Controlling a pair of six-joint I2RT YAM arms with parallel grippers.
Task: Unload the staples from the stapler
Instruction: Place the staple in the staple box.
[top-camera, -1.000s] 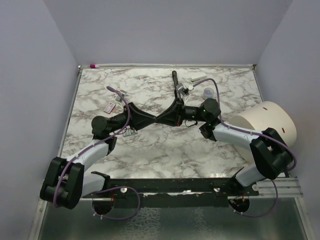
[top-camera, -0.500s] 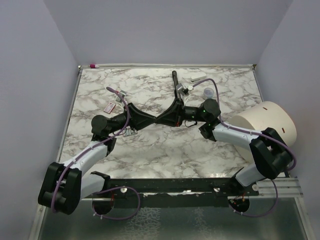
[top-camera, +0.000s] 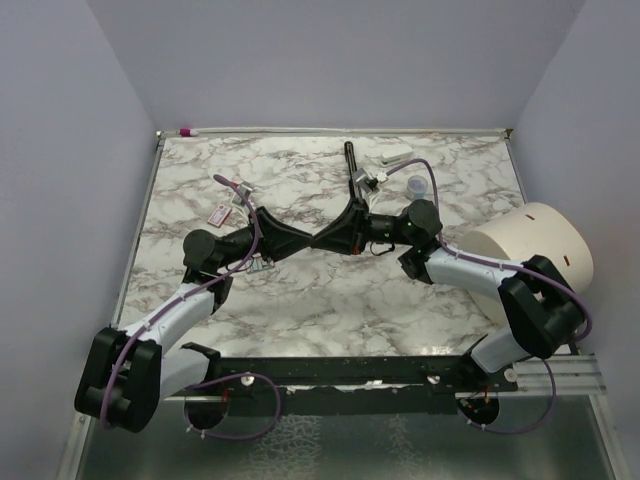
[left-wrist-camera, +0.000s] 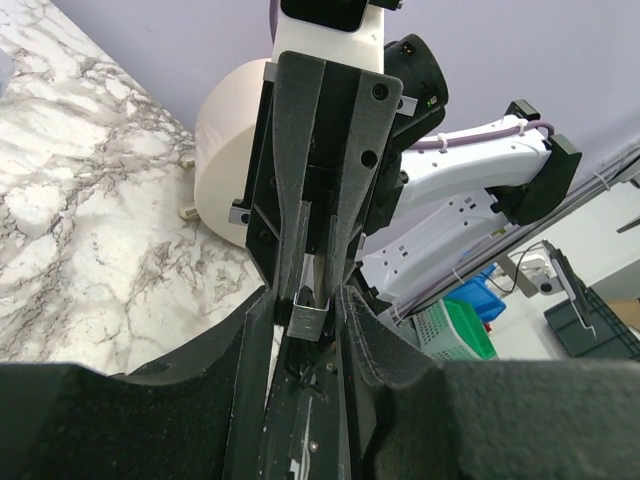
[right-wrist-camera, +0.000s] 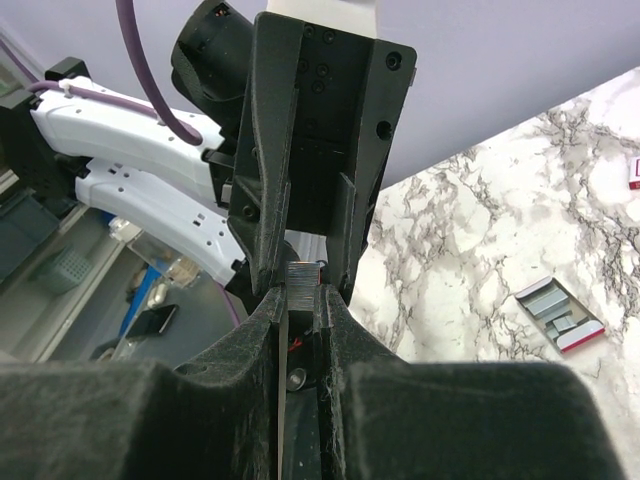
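Both grippers meet tip to tip above the middle of the marble table. My right gripper is shut on a short silvery strip of staples. My left gripper faces it, its fingers close on either side of the same staples, with a thin gap still showing on the left side. A red-edged box of grey staple strips lies open on the marble; in the top view it shows just below my left arm.
A long black bar, a small white block and a small clear cup lie at the back. A large white roll stands at the right edge. A small red-and-white item lies behind my left arm.
My left gripper's jaws have narrowed around the staple strip. Both arms have stayed almost where they were, and the right gripper has kept its hold.
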